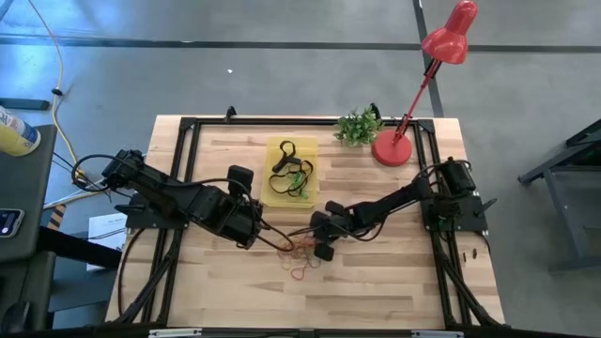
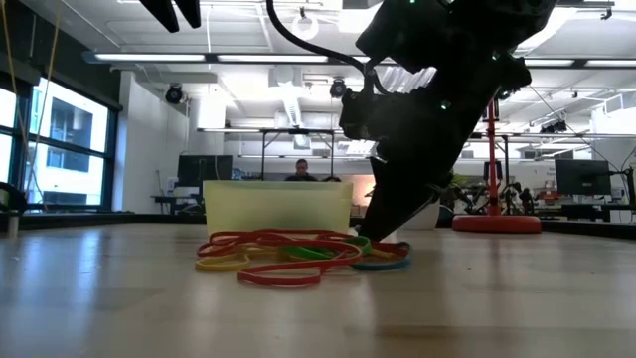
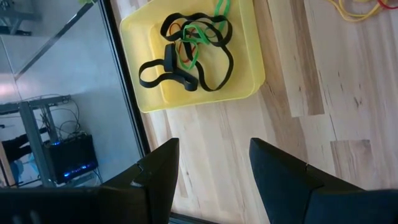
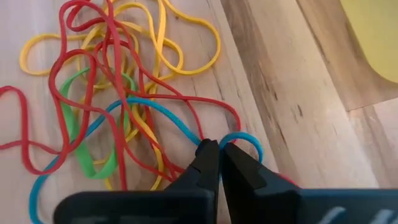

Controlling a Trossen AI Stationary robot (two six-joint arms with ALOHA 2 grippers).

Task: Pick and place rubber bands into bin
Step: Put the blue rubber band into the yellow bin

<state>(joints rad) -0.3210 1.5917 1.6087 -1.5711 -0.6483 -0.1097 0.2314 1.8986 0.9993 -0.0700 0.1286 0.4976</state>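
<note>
A: What is hidden?

B: I cannot tell whether the right gripper [image 4: 217, 149], fingers pressed together, pinches a strand: its tips cover the spot. It sits down on the edge of the loose rubber bands [image 4: 118, 93] lying flat on the table [image 1: 394, 282].

A: And the bin [image 1: 292, 172]?

B: Beyond the pile, long axis running away from me, bands inside. The left gripper [image 3: 214, 162] hovers spread beside it.
</note>
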